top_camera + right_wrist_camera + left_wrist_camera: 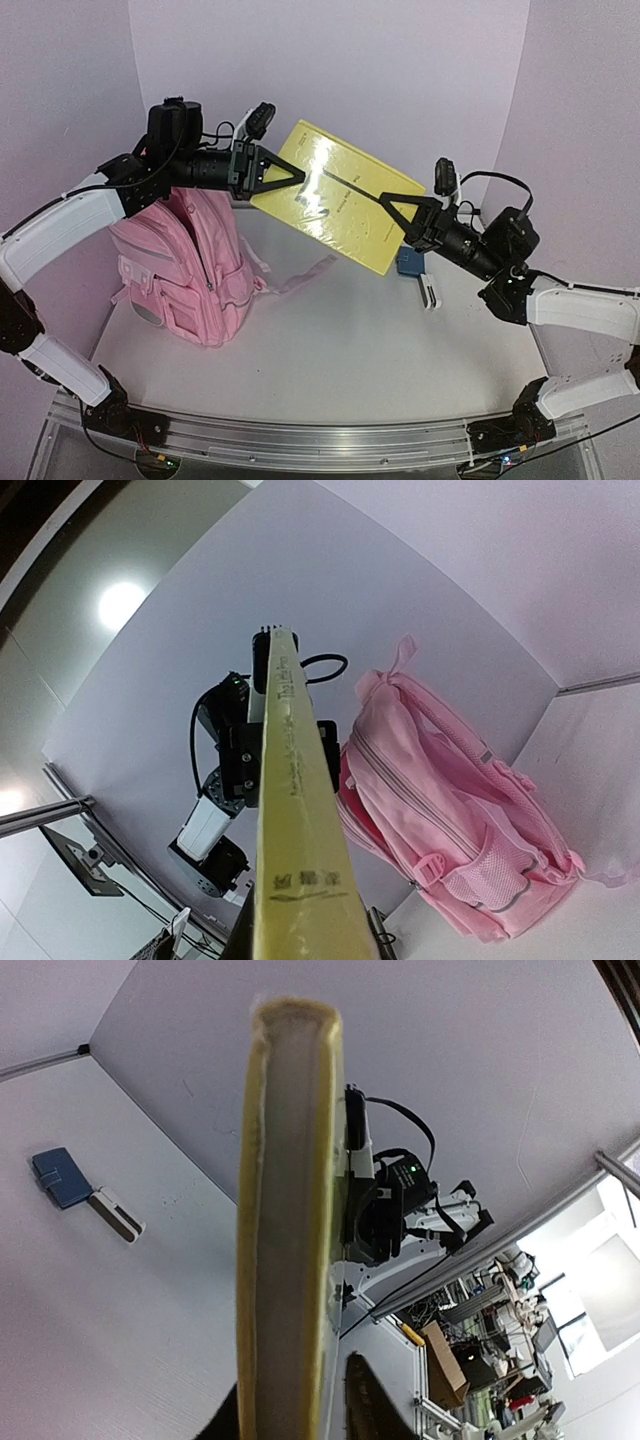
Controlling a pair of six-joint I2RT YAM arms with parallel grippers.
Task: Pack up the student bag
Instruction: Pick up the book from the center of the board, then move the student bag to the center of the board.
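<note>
A thick yellow book (335,200) hangs tilted in the air between both grippers. My left gripper (298,178) straddles its left edge; in the left wrist view (292,1405) the page edge (287,1210) fills the jaws, with a thin gap beside one finger (372,1405). My right gripper (388,202) is shut on the book's right edge; the spine (290,810) runs up from it (295,935). The pink student bag (190,270) stands upright at the left with its top open, under the left arm. It also shows in the right wrist view (450,810).
A small blue item (410,262) and a white and black item (430,295) lie on the table under the right gripper; both show in the left wrist view, blue (62,1177) and white (117,1215). A pink strap (300,275) trails from the bag.
</note>
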